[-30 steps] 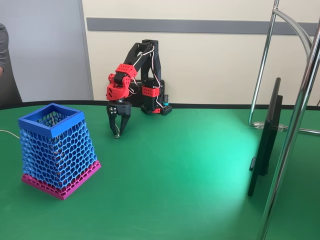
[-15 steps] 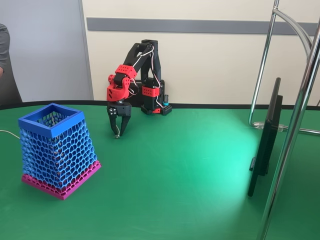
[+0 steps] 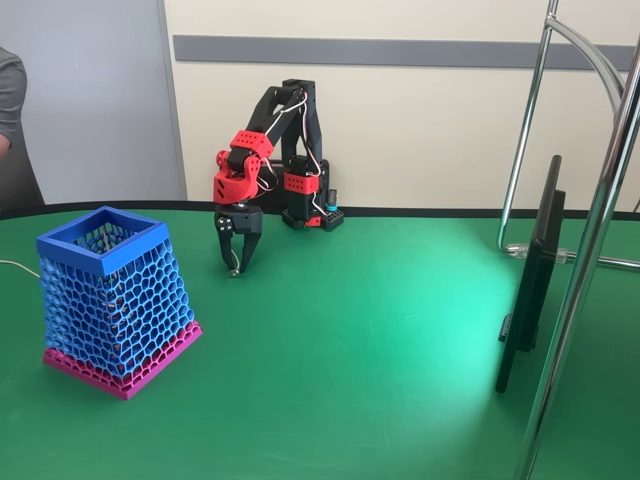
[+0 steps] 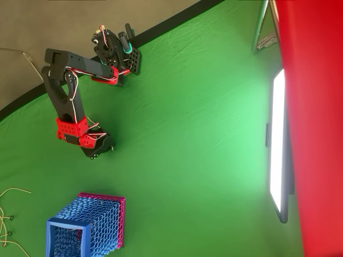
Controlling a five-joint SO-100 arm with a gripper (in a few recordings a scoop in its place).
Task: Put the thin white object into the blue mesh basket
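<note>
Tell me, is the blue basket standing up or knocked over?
Standing up. The blue mesh basket rests flat on its pink base on the green table, with its square rim facing up in the fixed view.

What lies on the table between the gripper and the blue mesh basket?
Nothing: in both views, only bare green table separates the gripper from the blue mesh basket.
</note>
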